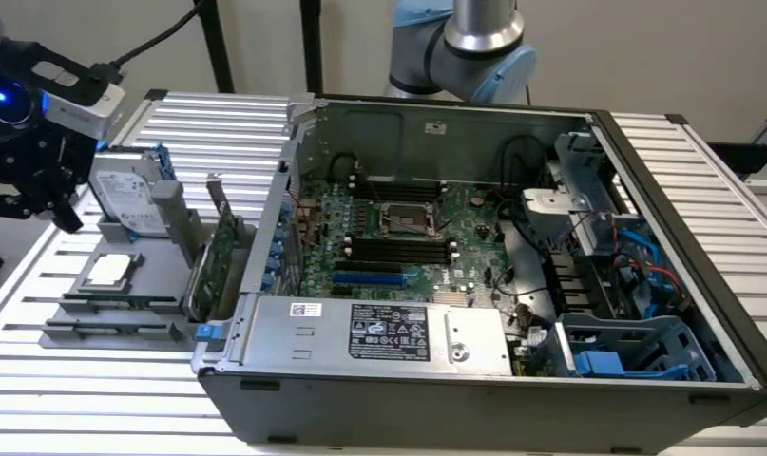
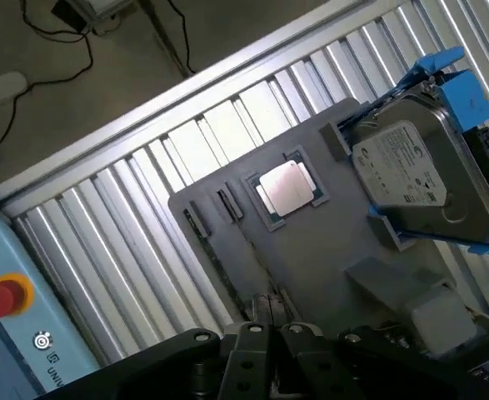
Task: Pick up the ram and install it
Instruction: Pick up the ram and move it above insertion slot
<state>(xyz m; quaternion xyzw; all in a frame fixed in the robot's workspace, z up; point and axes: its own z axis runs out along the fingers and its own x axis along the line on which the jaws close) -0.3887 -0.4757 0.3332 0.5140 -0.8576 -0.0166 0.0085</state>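
Note:
My gripper (image 1: 47, 204) hangs at the exterior view's far left, above the outer edge of a grey parts tray (image 1: 72, 328). In the wrist view the gripper (image 2: 269, 312) sits over the near part of that tray (image 2: 219, 250) and hides it. I can make out the ram on the tray in the exterior view. The black memory slots (image 1: 396, 249) lie in the middle of the motherboard inside the open computer case (image 1: 485, 380), well to the exterior view's right of the gripper.
The tray carries a silver processor (image 1: 110, 271) (image 2: 287, 185), a hard drive in blue rails (image 1: 129, 195) (image 2: 415, 179) and a green expansion card (image 1: 212, 261) by the case wall. A slatted metal table (image 1: 91, 399) lies underneath. A red stop button (image 2: 1, 297) is nearby.

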